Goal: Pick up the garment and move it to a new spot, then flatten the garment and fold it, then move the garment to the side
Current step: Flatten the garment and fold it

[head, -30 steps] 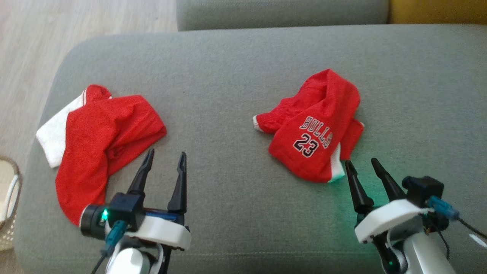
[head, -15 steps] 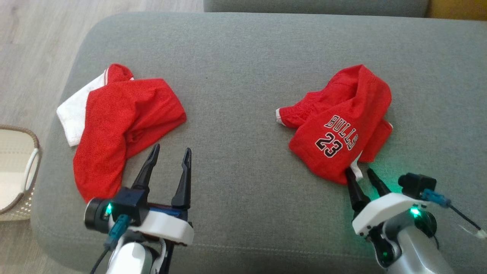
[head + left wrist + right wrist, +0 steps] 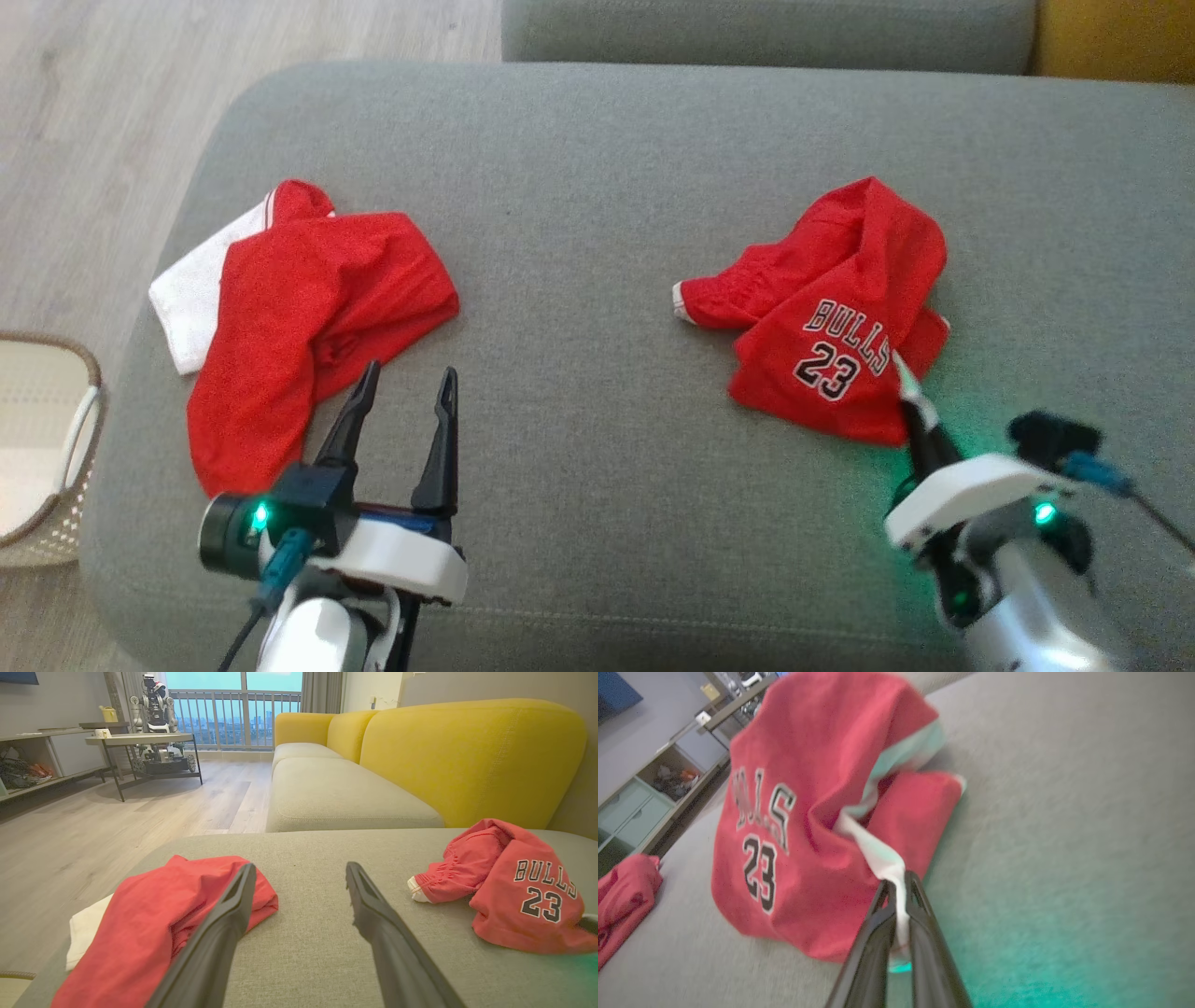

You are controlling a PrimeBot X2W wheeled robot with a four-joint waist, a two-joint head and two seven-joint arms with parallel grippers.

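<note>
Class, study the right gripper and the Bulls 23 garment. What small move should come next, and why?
Probably a short lift straight up. The right gripper is shut on the white trim of the Bulls garment, whose bulk lies crumpled on the grey cushion. Raising it would likely free the cloth for carrying to a new spot.

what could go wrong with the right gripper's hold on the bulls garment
1. The right gripper is shut on just the thin white trim of the Bulls garment; it may slip out on lifting.
2. The garment is bunched and held at one point, so it could land crumpled.
3. The open left gripper sits beside the other red garment and might snag it.
</note>
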